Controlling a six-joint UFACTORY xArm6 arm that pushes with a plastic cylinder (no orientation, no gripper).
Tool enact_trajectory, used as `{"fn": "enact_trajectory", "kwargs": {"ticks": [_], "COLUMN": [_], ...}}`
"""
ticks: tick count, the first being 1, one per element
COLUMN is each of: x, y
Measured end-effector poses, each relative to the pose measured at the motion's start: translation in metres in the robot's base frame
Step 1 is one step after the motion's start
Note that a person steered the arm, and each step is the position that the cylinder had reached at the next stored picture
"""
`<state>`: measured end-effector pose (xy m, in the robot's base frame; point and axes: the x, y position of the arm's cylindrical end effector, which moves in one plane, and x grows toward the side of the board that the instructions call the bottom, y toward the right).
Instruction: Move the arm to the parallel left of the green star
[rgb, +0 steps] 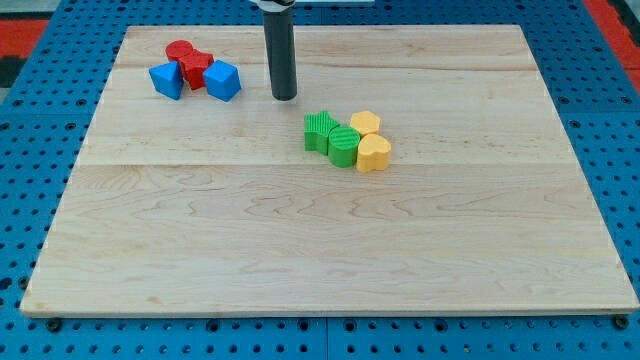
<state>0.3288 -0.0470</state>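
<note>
The green star (319, 131) lies near the middle of the wooden board (320, 230), a little toward the view's top. A green round block (343, 146) touches it on its right. My tip (285, 97) rests on the board up and to the left of the green star, a short gap away. The dark rod rises straight up out of the view's top.
A yellow hexagon block (365, 124) and a yellow heart block (374, 153) sit right of the green blocks. At the top left are a red round block (179, 52), a red star-like block (196, 69), and two blue blocks (167, 79) (223, 80).
</note>
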Motion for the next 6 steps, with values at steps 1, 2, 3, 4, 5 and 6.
{"fn": "enact_trajectory", "kwargs": {"ticks": [1, 2, 3, 4, 5, 6], "x": [0.001, 0.001, 0.002, 0.037, 0.065, 0.07], "y": [0.003, 0.005, 0.005, -0.013, -0.082, -0.16]}}
